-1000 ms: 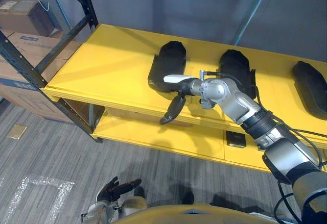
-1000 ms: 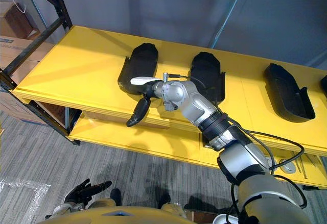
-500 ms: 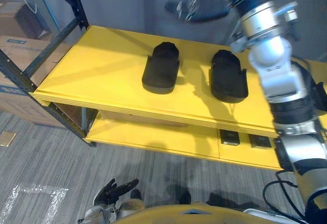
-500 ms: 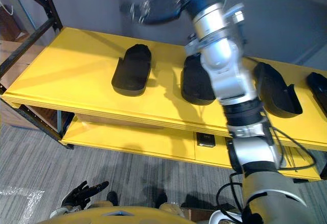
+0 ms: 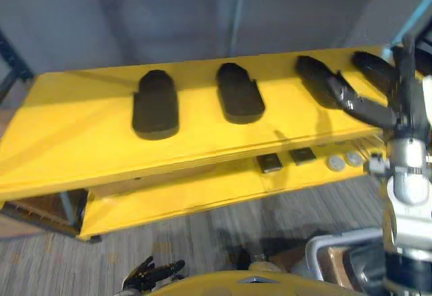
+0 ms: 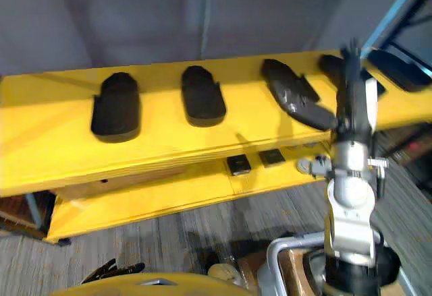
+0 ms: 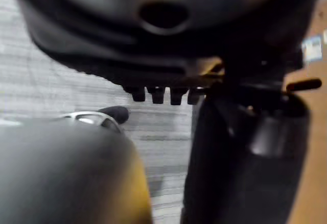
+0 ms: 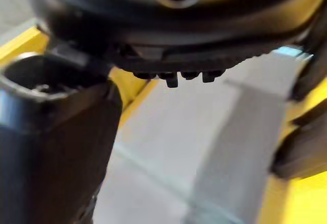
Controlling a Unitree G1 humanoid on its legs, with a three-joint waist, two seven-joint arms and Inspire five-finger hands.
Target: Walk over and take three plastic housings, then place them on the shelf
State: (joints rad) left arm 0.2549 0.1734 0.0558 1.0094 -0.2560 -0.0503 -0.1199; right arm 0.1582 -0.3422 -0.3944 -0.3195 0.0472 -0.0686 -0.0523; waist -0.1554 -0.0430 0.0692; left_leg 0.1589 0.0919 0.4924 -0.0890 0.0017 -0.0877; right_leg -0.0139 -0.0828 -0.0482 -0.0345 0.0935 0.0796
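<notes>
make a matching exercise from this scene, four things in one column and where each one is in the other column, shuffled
Things:
1. plastic housings
2. left hand
3. right hand
4. small black squares

Places:
A. low over the grey floor
B. raised, near the top yellow board's right end
C. in a row on the top yellow board
D. on the lower yellow board

Pairs: 1-C, 2-A, 3-B, 4-D
</notes>
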